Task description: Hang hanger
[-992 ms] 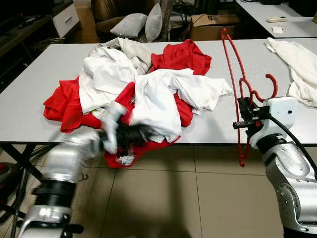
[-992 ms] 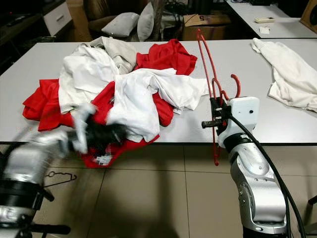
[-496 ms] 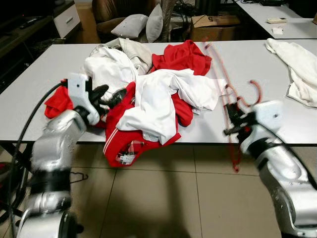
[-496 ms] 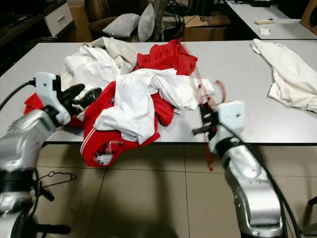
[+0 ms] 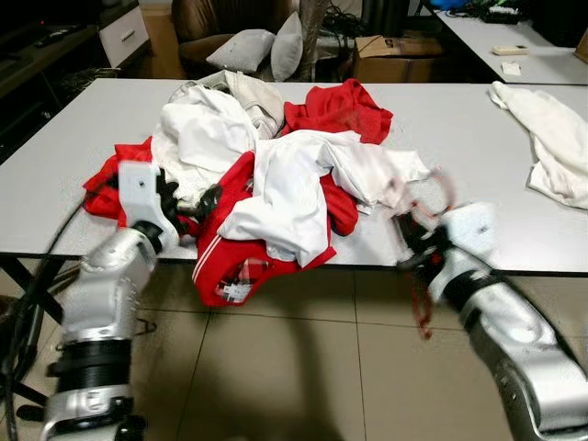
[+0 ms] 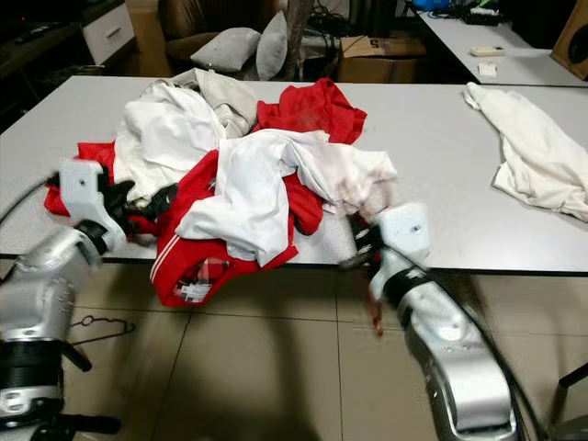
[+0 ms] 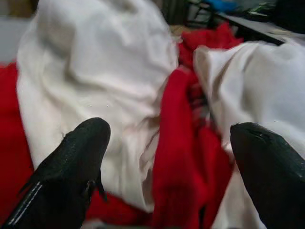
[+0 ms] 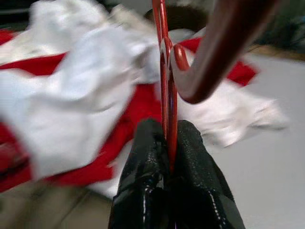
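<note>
1. One red hanger (image 8: 165,90), blurred, sits right of centre in the left eye view, at the table's (image 5: 478,147) near edge; the right gripper (image 8: 167,143) has its fingers pressed together on the hanger's wire.
2. One heap of red and white clothes (image 5: 276,175) fills the frame's middle; it lies between the two grippers.
3. The left gripper (image 7: 167,157), centre left, has fingers spread wide, just before the heap.
4. One white garment (image 5: 551,138) lies apart, upper right.
5. Two grey cushions (image 5: 266,41) rest on a chair, top centre.
6. One cardboard box (image 5: 395,55) stands top centre; its contents cannot be told.
</note>
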Available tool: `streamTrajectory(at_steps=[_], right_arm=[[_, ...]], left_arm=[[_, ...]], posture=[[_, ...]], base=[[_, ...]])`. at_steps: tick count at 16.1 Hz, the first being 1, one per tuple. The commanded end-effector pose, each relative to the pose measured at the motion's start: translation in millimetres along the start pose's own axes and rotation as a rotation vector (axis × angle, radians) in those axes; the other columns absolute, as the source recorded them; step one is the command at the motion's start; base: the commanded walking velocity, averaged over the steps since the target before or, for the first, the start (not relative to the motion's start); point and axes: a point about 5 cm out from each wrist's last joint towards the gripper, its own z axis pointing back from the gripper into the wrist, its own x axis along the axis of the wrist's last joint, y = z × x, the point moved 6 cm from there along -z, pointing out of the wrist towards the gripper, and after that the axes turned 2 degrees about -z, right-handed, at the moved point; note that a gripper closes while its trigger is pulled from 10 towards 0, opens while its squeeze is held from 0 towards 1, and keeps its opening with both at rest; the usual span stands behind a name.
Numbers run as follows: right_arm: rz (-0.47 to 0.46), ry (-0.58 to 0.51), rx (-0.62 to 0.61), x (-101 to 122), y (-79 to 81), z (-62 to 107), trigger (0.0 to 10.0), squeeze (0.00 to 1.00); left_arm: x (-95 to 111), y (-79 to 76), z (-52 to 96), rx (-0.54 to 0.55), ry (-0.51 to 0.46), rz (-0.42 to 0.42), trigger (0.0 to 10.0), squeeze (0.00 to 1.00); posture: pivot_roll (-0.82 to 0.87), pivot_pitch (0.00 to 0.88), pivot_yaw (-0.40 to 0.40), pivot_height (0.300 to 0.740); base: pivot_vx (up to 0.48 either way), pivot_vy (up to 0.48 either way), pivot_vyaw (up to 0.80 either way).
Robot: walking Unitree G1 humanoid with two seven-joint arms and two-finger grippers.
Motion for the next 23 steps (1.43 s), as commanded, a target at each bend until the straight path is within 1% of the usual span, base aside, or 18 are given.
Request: streamTrajectory(at_steps=[1, 2, 3, 5, 6, 7, 8, 9, 11, 12, 15, 16, 17, 18, 19, 20, 22, 23], right_arm=[[0.023, -0.016, 0.154, 11, 25.4, 3.0, 10.0, 0.0], [0.032, -0.008, 0.195, 11, 31.8, 4.6, 10.0, 0.0], [0.029, 0.036, 0.256, 6, 40.2, 6.5, 10.0, 0.0], [-0.028, 0.136, 0.311, -6, 44.8, 1.5, 10.0, 0.0], [-0.059, 0.19, 0.275, -16, 38.4, -0.9, 10.0, 0.0], [-0.122, 0.254, 0.211, -30, 27.4, -2.2, 10.0, 0.0], [-0.203, 0.31, 0.126, -46, 11.9, -0.4, 10.0, 0.0], [-0.21, 0.324, 0.105, -50, 7.6, 0.9, 10.0, 0.0], [-0.197, 0.389, 0.043, -64, -5.1, 10.5, 10.0, 0.0], [-0.203, 0.396, 0.038, -66, -6.4, 14.4, 10.0, 0.0], [-0.228, 0.41, -0.011, -70, -13.5, 38.4, 10.0, 0.0], [-0.229, 0.414, -0.024, -72, -15.1, 44.6, 10.0, 0.0], [-0.234, 0.418, -0.042, -74, -16.3, 51.5, 10.0, 0.0], [-0.23, 0.419, -0.055, -74, -17.7, 55.5, 10.0, 0.0], [-0.224, 0.408, -0.08, -73, -20.9, 61.2, 10.0, 0.0], [-0.211, 0.37, -0.102, -64, -24.0, 64.9, 10.0, 0.0], [-0.203, 0.333, -0.114, -55, -25.6, 66.9, 10.0, 0.0], [-0.188, 0.299, -0.123, -48, -26.2, 68.3, 10.0, 0.0]], left_arm=[[-7, -2.0, -6.2, 0.026, 0.015, 0.013, 10.0, 0.0], [-9, -4.2, -7.4, 0.023, 0.019, 0.01, 10.0, 0.0], [-7, -9.9, -7.8, 0.008, 0.002, 0.01, 10.0, 0.0], [3, -20.4, -2.8, -0.06, -0.042, -0.04, 10.0, 0.0], [1, -24.1, 0.5, -0.085, -0.04, -0.062, 10.0, 0.0], [-2, -27.0, 2.9, -0.101, -0.036, -0.069, 10.0, 0.0], [-1, -32.5, 3.2, -0.121, -0.044, -0.067, 10.0, 0.0], [0, -33.0, 2.2, -0.12, -0.046, -0.065, 10.0, 0.0], [2, -35.7, -2.5, -0.117, -0.055, -0.079, 10.0, 0.0], [3, -40.5, -4.8, -0.132, -0.058, -0.079, 10.0, 0.0], [11, -71.4, -22.5, -0.212, -0.082, -0.042, 10.0, 0.0], [8, -79.0, -26.3, -0.236, -0.072, -0.034, 10.0, 0.0], [-2, -84.2, -31.7, -0.247, -0.04, -0.048, 10.0, 0.0], [-8, -84.0, -35.9, -0.232, -0.016, -0.045, 10.0, 0.0], [-20, -80.0, -43.4, -0.181, 0.032, -0.069, 10.0, 0.0], [-31, -75.5, -49.8, -0.131, 0.068, -0.077, 10.0, 0.0], [-39, -74.2, -53.5, -0.115, 0.099, -0.085, 10.0, 0.0], [-47, -72.1, -55.0, -0.104, 0.13, -0.119, 10.0, 0.0]], posture=[[-0.02, 0.0, 0.023, 0.74], [-0.02, 0.0, 0.022, 0.74], [-0.03, 0.0, 0.016, 0.74], [-0.03, 0.0, 0.009, 0.74], [-0.04, 0.0, 0.013, 0.74], [-0.05, 0.0, 0.016, 0.74], [-0.05, 0.0, 0.017, 0.74], [-0.05, 0.0, 0.018, 0.74], [-0.06, 0.0, 0.019, 0.74], [-0.06, 0.0, 0.021, 0.74], [-0.08, 0.0, 0.039, 0.74], [-0.09, 0.0, 0.048, 0.74], [-0.1, 0.0, 0.062, 0.74], [-0.12, 0.0, 0.076, 0.74], [-0.13, 0.0, 0.091, 0.74], [-0.15, 0.0, 0.117, 0.74], [-0.17, 0.0, 0.131, 0.74], [-0.18, 0.0, 0.146, 0.74]], base=[[0.0, 0.0, 0.0], [0.0, 0.0, 0.0], [0.0, 0.0, 0.0], [0.0, 0.0, 0.0], [0.0, 0.0, 0.0], [0.0, 0.0, 0.0], [0.0, 0.0, 0.0], [0.0, 0.0, 0.0], [0.0, 0.0, 0.0], [0.0, 0.0, 0.0], [0.0, 0.0, 0.0], [0.0, 0.0, 0.0], [0.0, 0.0, 0.0], [0.0, 0.0, 0.0], [0.0, 0.0, 0.0], [0.0, 0.0, 0.0], [0.0, 0.0, 0.0], [0.0, 0.0, 0.0]])
